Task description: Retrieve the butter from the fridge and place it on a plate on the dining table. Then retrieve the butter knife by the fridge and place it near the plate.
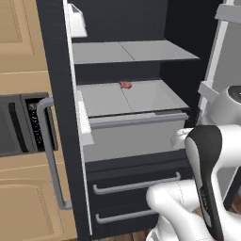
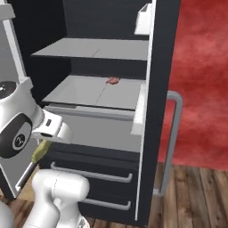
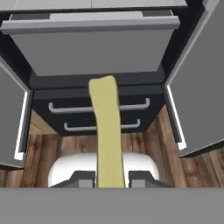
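Olive-yellow butter sits gripped between the closed jaws of the gripper, held out in front of the open fridge, level with its grey-handled drawers. On the middle shelf, near its back edge, lies a small red food item.

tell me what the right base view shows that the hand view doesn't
Right base view alone: the small red food item on a grey fridge shelf, the red wall behind, and the long grey vertical bar handle on the open door. Hand view alone: the slim olive-yellow butter stick seen end to end, running up from between the gripper fingers, which are shut on it. Both share: the tall matte black fridge standing open, its two lower drawers with grey horizontal handles, the wooden floor and the butter.
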Motion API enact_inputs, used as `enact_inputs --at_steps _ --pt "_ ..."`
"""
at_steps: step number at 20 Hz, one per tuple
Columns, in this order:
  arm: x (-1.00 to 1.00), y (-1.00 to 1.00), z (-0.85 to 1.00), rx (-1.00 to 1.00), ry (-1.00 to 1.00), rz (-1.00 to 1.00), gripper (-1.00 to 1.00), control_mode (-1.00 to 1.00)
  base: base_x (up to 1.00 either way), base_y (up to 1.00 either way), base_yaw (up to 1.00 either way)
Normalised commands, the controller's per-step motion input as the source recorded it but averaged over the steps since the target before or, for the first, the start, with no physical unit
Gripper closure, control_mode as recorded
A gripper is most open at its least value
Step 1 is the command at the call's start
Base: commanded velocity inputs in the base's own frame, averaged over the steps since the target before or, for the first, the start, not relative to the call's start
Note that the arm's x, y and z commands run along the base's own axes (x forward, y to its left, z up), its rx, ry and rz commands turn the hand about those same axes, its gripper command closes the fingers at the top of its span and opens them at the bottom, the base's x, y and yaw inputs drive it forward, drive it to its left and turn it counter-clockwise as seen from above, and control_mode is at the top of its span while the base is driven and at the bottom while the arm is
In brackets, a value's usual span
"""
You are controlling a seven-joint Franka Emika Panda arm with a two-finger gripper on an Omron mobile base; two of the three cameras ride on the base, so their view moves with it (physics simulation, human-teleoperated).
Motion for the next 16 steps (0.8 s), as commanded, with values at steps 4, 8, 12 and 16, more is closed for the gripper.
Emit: enact_inputs --at_steps 4,8,12,16 --pt "0.0 0.0 0.0 0.0 0.0 0.0 1.0 1.0 -0.71 0.0 0.03" --pt "0.0 0.0 0.0 0.0 0.0 0.0 1.0 1.0 -0.83 0.0 0.06" --pt "0.0 0.0 0.0 0.0 0.0 0.0 1.0 1.0 -0.92 0.0 0.08" --pt "0.0 0.0 0.0 0.0 0.0 0.0 1.0 1.0 -0.97 0.0 0.17"
